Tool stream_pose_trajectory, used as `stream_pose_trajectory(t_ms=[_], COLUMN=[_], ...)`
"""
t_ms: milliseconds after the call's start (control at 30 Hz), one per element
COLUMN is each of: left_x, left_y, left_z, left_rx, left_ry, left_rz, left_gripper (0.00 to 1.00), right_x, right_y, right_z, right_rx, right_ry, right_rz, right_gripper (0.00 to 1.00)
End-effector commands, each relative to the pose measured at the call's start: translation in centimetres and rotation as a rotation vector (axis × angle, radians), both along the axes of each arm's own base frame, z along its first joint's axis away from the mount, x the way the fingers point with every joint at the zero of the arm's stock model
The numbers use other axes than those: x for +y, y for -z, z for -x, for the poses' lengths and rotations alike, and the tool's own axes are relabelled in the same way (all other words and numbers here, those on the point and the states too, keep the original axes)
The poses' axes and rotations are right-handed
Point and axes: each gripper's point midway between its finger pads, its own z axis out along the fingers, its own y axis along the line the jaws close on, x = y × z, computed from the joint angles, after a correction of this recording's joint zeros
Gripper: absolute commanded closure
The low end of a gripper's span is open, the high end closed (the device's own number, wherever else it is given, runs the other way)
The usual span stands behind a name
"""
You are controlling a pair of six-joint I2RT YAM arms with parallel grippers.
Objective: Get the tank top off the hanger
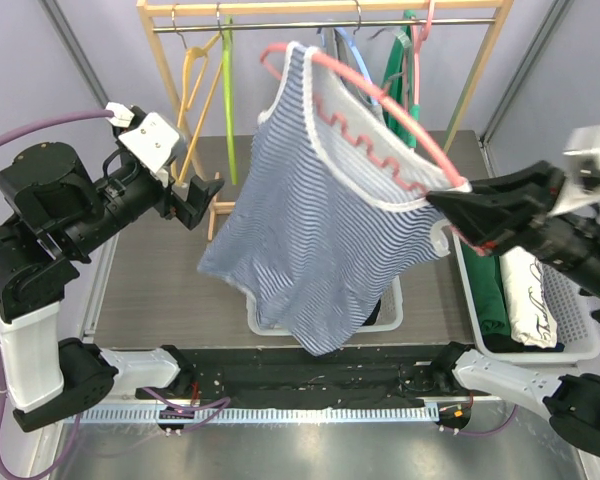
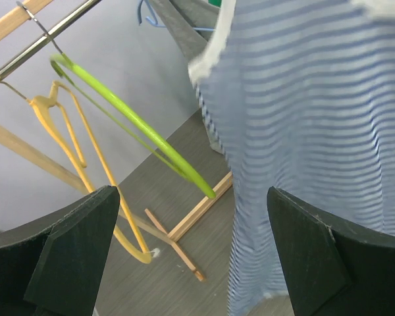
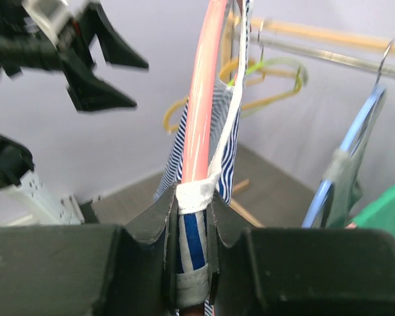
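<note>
A blue-and-white striped tank top [image 1: 320, 230] hangs on a pink hanger [image 1: 380, 95] that is held tilted in front of the rail, off the bar. My right gripper [image 1: 448, 215] is shut on the hanger's lower right end, pinching the white-edged strap against it. In the right wrist view the pink hanger [image 3: 201, 112] and the strap [image 3: 197, 197] sit between the closed jaws of the right gripper [image 3: 192, 207]. My left gripper [image 1: 208, 200] stands wide open just left of the shirt, holding nothing. In the left wrist view the tank top [image 2: 316, 131] hangs beside the left gripper's right finger.
The wooden clothes rail [image 1: 320, 12] carries a yellow hanger [image 2: 72, 145], a green hanger [image 2: 138, 125], a blue hanger [image 3: 355, 138] and a green garment [image 1: 398, 70]. A white basket [image 1: 390, 310] sits under the shirt. A second basket [image 1: 570, 320] with folded clothes stands at right.
</note>
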Motion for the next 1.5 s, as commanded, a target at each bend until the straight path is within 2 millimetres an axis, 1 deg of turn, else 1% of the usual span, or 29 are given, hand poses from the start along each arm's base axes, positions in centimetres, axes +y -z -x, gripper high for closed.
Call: stream_pose_trajectory(t_ms=[0,67,167,300,333,433,633,667,700,900,1000,1067,1133,1167,1200,1267,1300,1333,1367,1400,1433,1467], left_x=[-0.2,-0.1,0.0,0.0,0.0,0.1,0.2,0.2,-0.2,-0.4,-0.4,-0.3,-0.4,-0.4,-0.8,-1.4,-2.0,-2.8,-3.3,-3.9,-4.4,-4.7], left_y=[-1.3,-1.5,-1.4,-1.4,-1.5,-1.7,-1.8,-1.8,-1.8,-2.2,-2.8,-3.1,-3.4,-3.5,-3.8,-3.6,-2.8,-2.3,-1.6,0.2,1.0,1.8], left_z=[0.5,0.7,0.7,0.8,0.8,0.9,1.0,1.0,1.3,1.6,2.0,2.3,2.8,3.0,3.8,4.6,5.0,6.2,6.9,7.0,8.1,8.4], left_rx=[-0.021,-0.027,-0.022,-0.021,-0.022,-0.023,-0.022,-0.022,-0.019,-0.029,-0.041,-0.051,-0.059,-0.063,-0.07,-0.077,-0.075,-0.065,-0.052,-0.005,-0.004,0.011], left_ry=[0.021,0.023,0.022,0.025,0.027,0.027,0.025,0.023,0.052,0.075,0.09,0.096,0.119,0.13,0.175,0.237,0.283,0.37,0.422,0.459,0.538,0.571], left_rz=[0.054,0.059,0.059,0.063,0.067,0.073,0.082,0.082,0.084,0.091,0.101,0.106,0.112,0.112,0.112,0.101,0.066,0.046,0.025,-0.015,-0.042,-0.064], left_gripper=[0.01,0.0,0.0,0.0,0.0,0.0,0.0,0.0,0.0,0.0,0.0,0.0,0.0,0.0,0.0,0.0,0.0,0.0,0.0,0.0,0.0,0.0], right_x=[-3.4,-3.6,-3.4,-2.1,-1.4,-0.6,0.2,0.6,0.7,1.3,1.7,2.1,2.3,2.8,3.0,3.5,3.7,3.8,4.0,4.1,4.1,4.2], right_y=[-8.8,-9.0,-8.6,-7.1,-6.4,-5.3,-3.6,-3.2,-3.0,-1.5,-0.1,1.3,2.3,3.3,3.9,5.0,5.4,5.6,5.8,5.9,5.9,5.9], right_z=[2.5,2.5,2.5,2.5,2.6,2.8,3.4,3.4,3.5,4.2,4.1,3.9,4.1,3.8,3.8,3.8,3.8,3.8,3.8,3.7,3.9,4.0], right_rx=[-0.255,-0.259,-0.252,-0.21,-0.194,-0.173,-0.14,-0.128,-0.124,-0.113,-0.085,-0.05,-0.022,0.003,0.015,0.045,0.054,0.059,0.065,0.066,0.061,0.06], right_ry=[0.053,0.062,0.056,-0.004,-0.035,-0.078,-0.138,-0.157,-0.166,-0.225,-0.244,-0.261,-0.28,-0.291,-0.304,-0.331,-0.341,-0.348,-0.356,-0.362,-0.368,-0.382], right_rz=[-0.214,-0.214,-0.199,-0.139,-0.11,-0.073,-0.016,-0.004,0.004,0.064,0.1,0.131,0.153,0.17,0.18,0.202,0.21,0.213,0.217,0.22,0.217,0.219], right_gripper=[0.99,0.99,0.99,0.99,0.99,0.99,0.99,0.99,0.99,0.99,0.99,0.99,0.99,0.99,0.99,0.99,0.99,0.99,0.99,0.99,0.99,0.99])
